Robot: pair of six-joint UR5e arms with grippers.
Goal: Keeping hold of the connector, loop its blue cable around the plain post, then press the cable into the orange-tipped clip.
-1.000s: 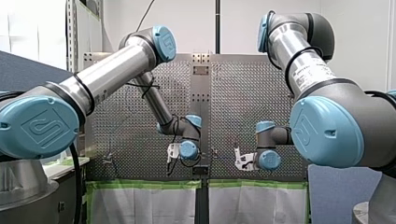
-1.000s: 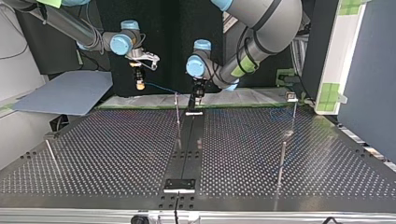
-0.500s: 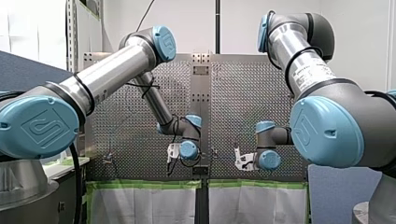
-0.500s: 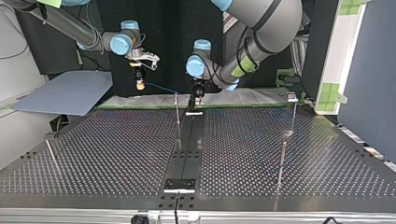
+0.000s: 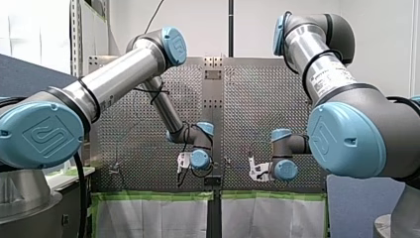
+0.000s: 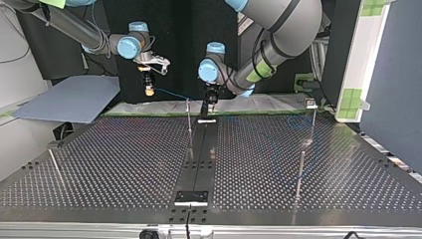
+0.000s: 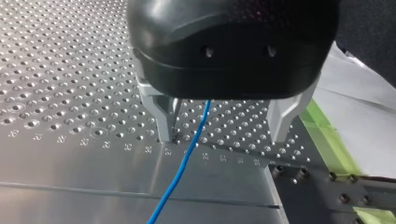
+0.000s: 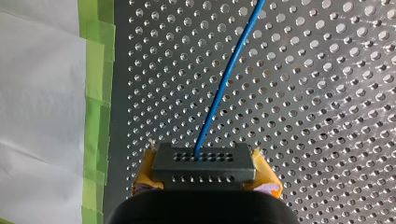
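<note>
Blue cable (image 8: pixel 224 84), thin and seemingly limp, runs from the dark connector (image 8: pixel 204 169) clamped between the yellow pads (image 8: pixel 266 175) of my right gripper (image 8: pixel 205 161), above the perforated table (image 8: pixel 327 93). My left gripper (image 7: pixel 223 137) stands wide open astride the cable, gripping nothing. Light and floppy, the cable is likely best steered from close to the connector.

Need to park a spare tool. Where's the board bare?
Top view: bare between the centre strip and left-side rod, and between strip and right-side post. Crowded far edge: blue cable, thin post, my right gripper, my left gripper.
</note>
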